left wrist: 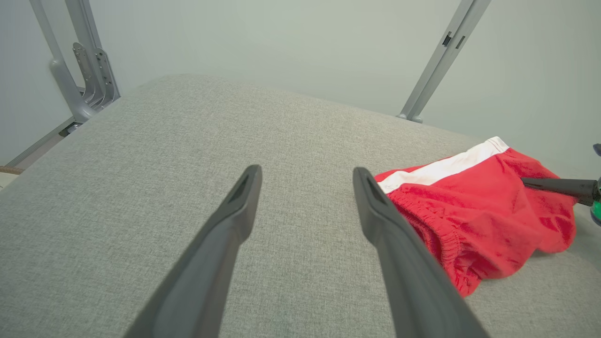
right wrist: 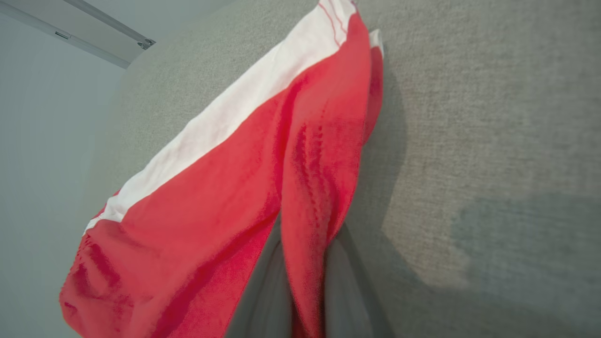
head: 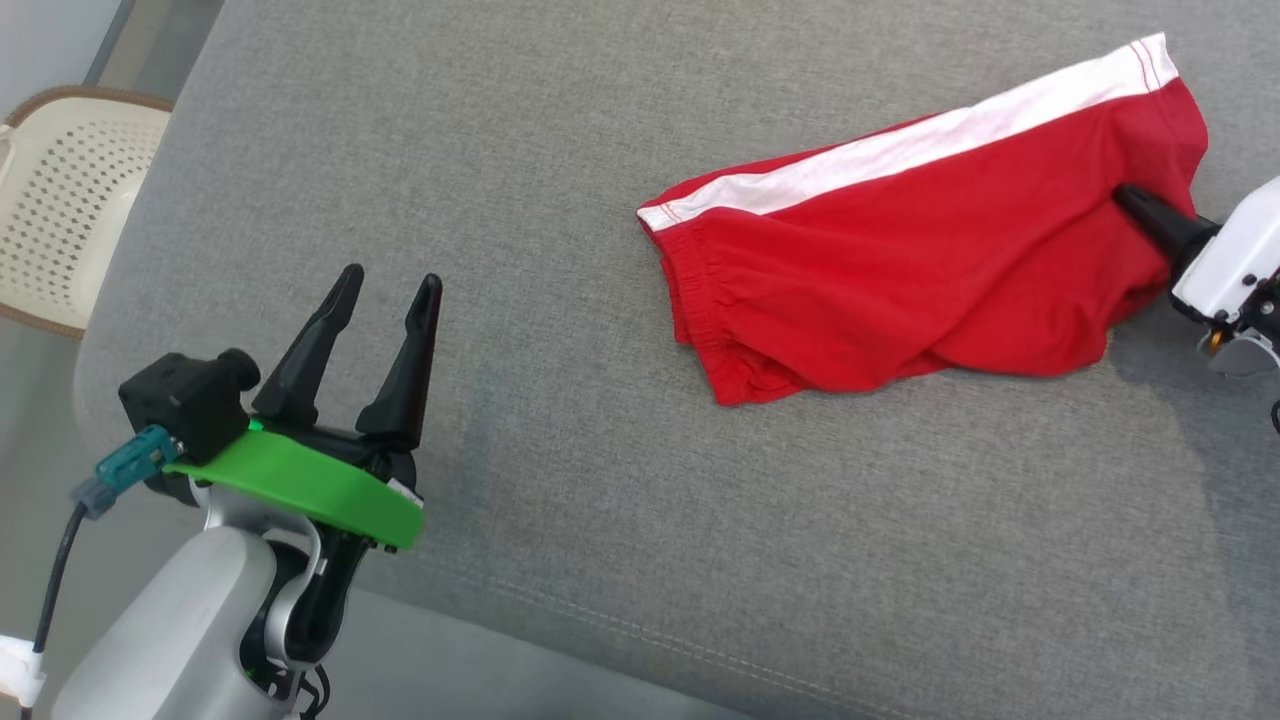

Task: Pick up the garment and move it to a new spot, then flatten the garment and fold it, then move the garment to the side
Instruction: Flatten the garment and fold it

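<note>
Head view shows me the red garment [head: 900,260] lying bunched on the right side of the gray cushion [head: 500,150]. My right gripper [head: 1135,200] is pinched shut on a fold at its right end, and my right wrist view shows red cloth squeezed between the fingers. My left gripper [head: 391,276] sits wide open with nothing in it, well apart. I think I am just starting: lifting, moving, flattening, folding and putting aside are all left.

Grey woven-fabric upholstered surface [head: 600,480]; cream perforated plastic basket [head: 62,205] at 10 o'clock; pale wall [left wrist: 281,42] and grey metal struts [left wrist: 434,63] beyond.
</note>
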You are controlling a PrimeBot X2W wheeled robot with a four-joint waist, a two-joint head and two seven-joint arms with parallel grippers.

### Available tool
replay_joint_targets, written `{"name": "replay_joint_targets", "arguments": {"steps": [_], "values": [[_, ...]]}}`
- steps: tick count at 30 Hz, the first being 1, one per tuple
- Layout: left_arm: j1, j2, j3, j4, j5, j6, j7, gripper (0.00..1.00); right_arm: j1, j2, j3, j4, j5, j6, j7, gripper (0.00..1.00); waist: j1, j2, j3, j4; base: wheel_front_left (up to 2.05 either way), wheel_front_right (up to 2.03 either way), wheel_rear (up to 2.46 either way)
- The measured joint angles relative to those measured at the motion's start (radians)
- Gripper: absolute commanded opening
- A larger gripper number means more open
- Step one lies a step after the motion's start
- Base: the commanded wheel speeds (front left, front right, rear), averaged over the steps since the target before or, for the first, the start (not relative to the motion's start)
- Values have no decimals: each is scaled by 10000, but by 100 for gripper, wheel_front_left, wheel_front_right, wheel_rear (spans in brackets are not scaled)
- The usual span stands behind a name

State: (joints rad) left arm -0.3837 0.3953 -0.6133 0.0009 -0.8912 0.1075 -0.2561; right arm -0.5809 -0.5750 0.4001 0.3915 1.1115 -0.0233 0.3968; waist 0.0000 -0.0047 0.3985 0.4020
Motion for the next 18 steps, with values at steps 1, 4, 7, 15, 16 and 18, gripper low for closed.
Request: {"name": "replay_joint_targets", "arguments": {"steps": [1, 4, 7, 15, 16, 18], "values": [[71, 0, 50, 46, 25, 0, 0, 100, 84, -44, -4, -31, 0, 0, 2, 0, 0, 0, -69, -73, 0, 0, 0], [393, 6, 171, 205, 159, 0, 0, 100, 548, -190, -67, -132, 58, 0, 4, 0, 0, 0, -296, -337, 0, 0, 0], [710, 12, 180, 251, 240, 0, 0, 100, 1139, -176, -253, -255, 422, -4, -31, 0, 0, 0, -557, -642, 0, 0, 0], [1570, 244, 407, 238, 320, 0, 0, 100, 2563, 662, -1116, -892, 1760, -35, -744, 0, 0, 0, -1276, -1596, 0, 0, 0], [1701, 324, 447, 228, 320, 0, 2, 100, 2796, 725, -1072, -920, 1772, -35, -750, 0, 0, 0, -1354, -1733, 0, 0, 0], [1968, 420, 560, 186, 322, 0, 2, 100, 3283, 790, -1085, -909, 1776, -63, -947, 0, 0, 0, -1489, -2007, 0, 0, 0]]}}
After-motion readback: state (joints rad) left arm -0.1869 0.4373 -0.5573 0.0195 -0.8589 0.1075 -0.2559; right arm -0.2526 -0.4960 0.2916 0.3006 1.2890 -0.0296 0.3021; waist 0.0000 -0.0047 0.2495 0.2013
